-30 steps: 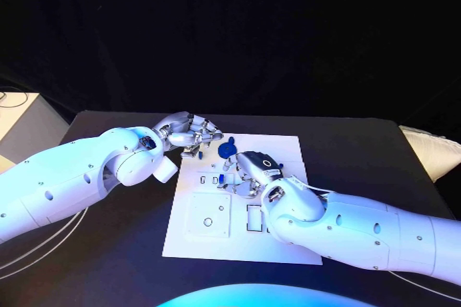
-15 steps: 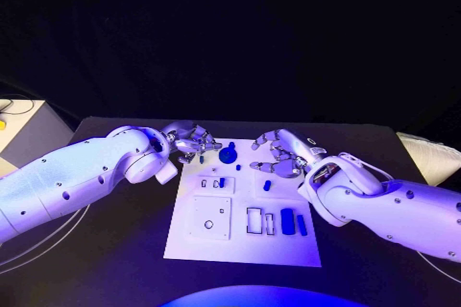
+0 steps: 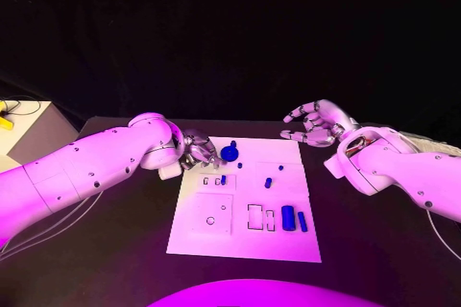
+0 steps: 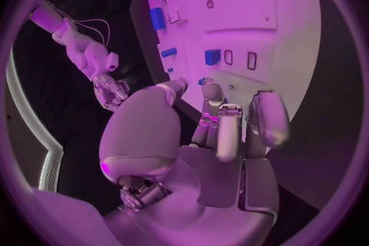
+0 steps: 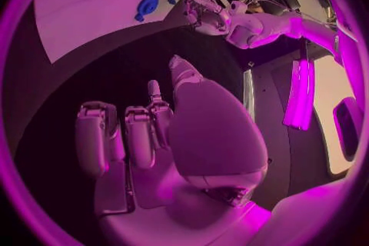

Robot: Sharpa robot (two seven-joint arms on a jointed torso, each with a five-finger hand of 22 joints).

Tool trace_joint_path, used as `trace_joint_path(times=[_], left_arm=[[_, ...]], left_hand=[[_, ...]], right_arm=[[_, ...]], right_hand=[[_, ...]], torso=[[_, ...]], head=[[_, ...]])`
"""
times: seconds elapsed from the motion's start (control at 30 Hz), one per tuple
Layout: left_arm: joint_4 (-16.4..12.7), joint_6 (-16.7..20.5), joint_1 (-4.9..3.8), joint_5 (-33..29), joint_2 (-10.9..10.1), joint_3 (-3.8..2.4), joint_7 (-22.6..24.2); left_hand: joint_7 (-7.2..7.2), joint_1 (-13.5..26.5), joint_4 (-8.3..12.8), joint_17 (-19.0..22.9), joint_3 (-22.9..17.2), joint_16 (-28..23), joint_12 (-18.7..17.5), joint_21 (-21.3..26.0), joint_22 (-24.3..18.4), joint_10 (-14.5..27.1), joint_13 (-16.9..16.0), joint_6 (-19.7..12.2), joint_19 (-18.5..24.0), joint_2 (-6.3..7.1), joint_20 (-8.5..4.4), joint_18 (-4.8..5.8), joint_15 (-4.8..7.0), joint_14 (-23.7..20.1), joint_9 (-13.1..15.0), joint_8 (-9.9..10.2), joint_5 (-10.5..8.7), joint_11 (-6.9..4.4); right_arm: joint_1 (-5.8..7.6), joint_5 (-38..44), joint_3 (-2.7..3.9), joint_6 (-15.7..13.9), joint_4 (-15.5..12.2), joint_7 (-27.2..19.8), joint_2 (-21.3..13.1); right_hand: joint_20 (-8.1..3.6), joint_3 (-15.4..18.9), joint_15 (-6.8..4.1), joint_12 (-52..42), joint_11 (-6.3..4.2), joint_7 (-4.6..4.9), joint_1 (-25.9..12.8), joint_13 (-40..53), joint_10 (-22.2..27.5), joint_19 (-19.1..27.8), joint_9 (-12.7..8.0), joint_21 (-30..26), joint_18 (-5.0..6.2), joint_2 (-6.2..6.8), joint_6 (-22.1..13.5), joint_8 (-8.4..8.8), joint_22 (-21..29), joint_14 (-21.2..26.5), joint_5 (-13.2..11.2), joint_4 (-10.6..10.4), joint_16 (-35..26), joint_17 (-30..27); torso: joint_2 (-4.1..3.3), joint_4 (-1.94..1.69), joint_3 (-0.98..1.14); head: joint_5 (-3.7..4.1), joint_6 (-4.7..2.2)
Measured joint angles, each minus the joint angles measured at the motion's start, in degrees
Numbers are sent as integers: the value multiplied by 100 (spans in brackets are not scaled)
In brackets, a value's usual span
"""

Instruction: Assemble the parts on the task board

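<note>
the left hand (image 3: pixel 199 149) is sitting at the far left corner of the task board (image 3: pixel 226 240), its fingers curled loosely inward just beside the round blue part (image 3: pixel 228 153); in the left wrist view the fingers (image 4: pixel 221 129) are arching over the board's edge with nothing visibly between them, so i am reading it as closed on nothing rather than gripping, though contact with the round part is hard to judge. the right hand (image 3: pixel 315 122) is hanging above the black table (image 3: pixel 384 240) beyond the board's far right corner, palm tilted down and sideways, fingers bent and apart, holding nothing; the right wrist view shows the same empty palm (image 5: pixel 162 135). the other blue parts are lying on the board: a small upright piece (image 3: pixel 223 180) in the left slots, a small peg (image 3: pixel 268 183) near the middle, and two longer bars (image 3: pixel 288 218) side by side near the right edge. the step in hand seems to be picking a next part, so the empty right hand is best placed to be coming down over the peg or bars, fingers opening wider first and closing from both sides, while the left hand is keeping off the board so it is not nudging the round part.
</note>
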State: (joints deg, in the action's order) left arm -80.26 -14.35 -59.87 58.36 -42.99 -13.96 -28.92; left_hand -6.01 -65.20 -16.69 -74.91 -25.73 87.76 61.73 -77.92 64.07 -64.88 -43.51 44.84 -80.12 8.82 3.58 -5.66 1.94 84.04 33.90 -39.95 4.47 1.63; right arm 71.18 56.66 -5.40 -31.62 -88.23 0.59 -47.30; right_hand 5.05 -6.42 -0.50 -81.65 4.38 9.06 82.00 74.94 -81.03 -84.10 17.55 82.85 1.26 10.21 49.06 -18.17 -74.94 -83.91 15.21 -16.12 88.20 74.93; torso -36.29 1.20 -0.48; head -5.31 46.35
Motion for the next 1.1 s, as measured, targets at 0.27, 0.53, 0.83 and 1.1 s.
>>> trace_joint_path(times=[0.27,0.53,0.83,1.1], left_arm=[[115,-362,-89,351,180,84,-344],[170,-565,-203,547,298,229,-474],[223,-653,-243,608,398,312,-530],[244,-691,-247,609,453,342,-547]], left_hand=[[-1,191,-14,0,126,0,35,0,4,0,-16,-42,0,-22,0,0,0,0,107,-52,0,0],[-1,249,-15,0,170,0,35,0,11,18,-16,-42,-1,-22,1,0,0,0,128,-52,0,-19],[-1,268,-14,0,170,0,63,0,36,19,-20,-42,-1,-42,1,0,-1,0,146,-79,0,-19],[11,272,-14,0,169,0,63,-1,36,18,-19,-54,-1,-45,1,0,-1,0,146,-80,0,-19]], right_arm=[[36,-315,3,37,200,-59,12],[43,-399,3,62,256,-62,36],[45,-397,3,96,309,-51,78],[45,-387,3,125,330,-40,100]], right_hand=[[0,0,0,28,0,2,0,-1,0,0,-8,0,0,0,-42,0,0,0,0,0,0,0],[0,0,0,28,1,2,0,-1,41,0,-15,-22,0,0,-42,0,1,0,23,0,0,-1],[0,0,0,28,0,24,0,-2,41,0,-15,-22,0,0,-64,0,2,0,23,0,0,-1],[20,0,0,28,1,24,-24,-3,40,20,-21,-22,0,23,-64,0,2,0,23,0,0,-1]], torso=[[-2,-1,3],[-8,-14,-7],[-13,-30,-17],[-17,-42,-24]], head=[[-1,46],[12,87],[19,113],[44,125]])
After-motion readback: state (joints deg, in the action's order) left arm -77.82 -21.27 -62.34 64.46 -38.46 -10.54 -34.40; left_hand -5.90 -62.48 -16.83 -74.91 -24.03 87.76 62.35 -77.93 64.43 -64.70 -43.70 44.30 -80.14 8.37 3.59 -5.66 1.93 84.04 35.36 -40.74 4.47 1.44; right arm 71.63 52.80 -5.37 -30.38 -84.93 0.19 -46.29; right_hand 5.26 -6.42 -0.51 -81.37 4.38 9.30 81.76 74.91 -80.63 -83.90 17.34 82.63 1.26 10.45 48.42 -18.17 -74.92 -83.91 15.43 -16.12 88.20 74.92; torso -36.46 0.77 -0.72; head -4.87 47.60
